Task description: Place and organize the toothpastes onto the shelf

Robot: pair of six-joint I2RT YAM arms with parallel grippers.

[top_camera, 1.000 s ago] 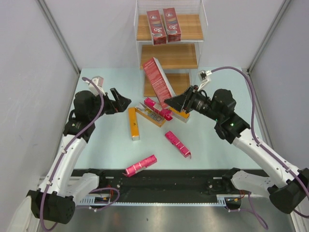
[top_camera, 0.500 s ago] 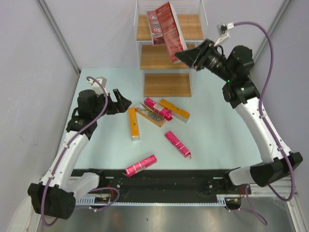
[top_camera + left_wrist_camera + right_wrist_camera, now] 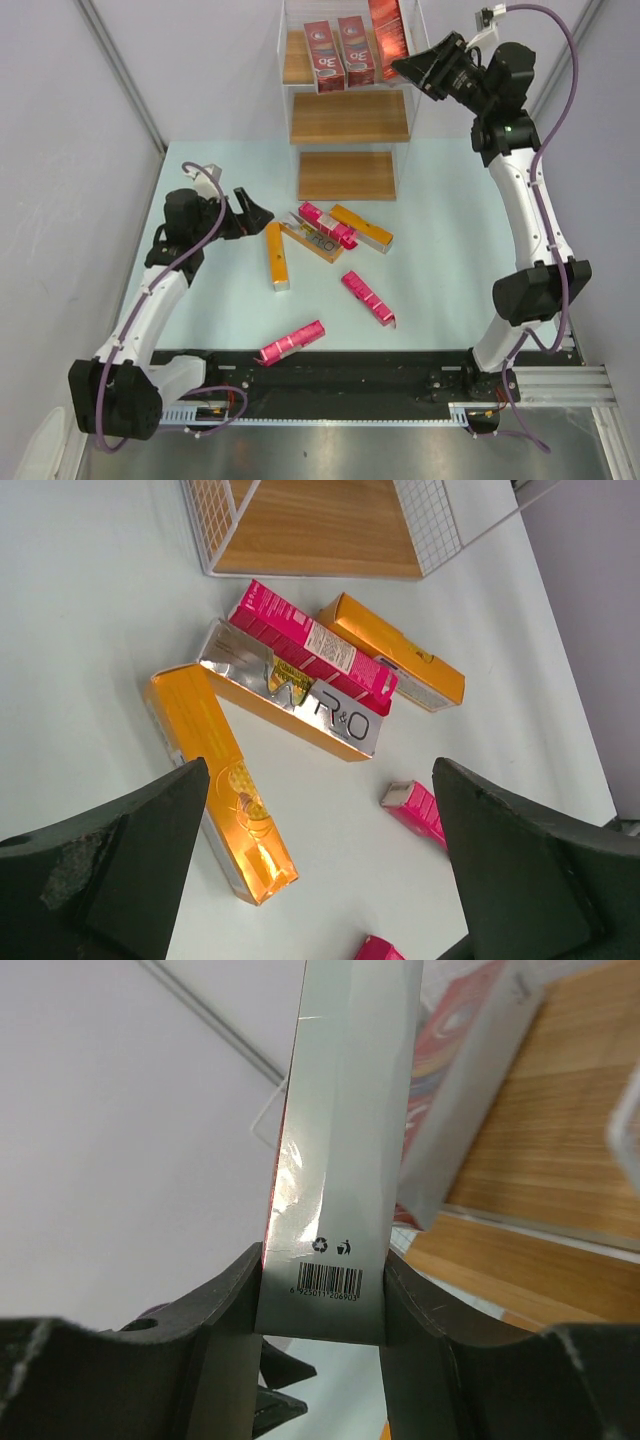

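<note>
Right gripper [image 3: 408,66]: clamped on red carton [image 3: 386,25], upper end cut off, at shelf [image 3: 350,118] top. Left gripper [image 3: 255,212]: jaws apart, near orange carton [image 3: 277,256].

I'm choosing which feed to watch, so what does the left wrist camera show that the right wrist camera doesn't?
Only the left wrist view: the open left gripper over loose toothpastes lying on the table, among them an orange carton, a silver-faced carton and a pink carton.
Only the right wrist view: the right gripper shut on the held carton, barcode side facing the camera.
Both: wooden boards of the shelf.
</note>
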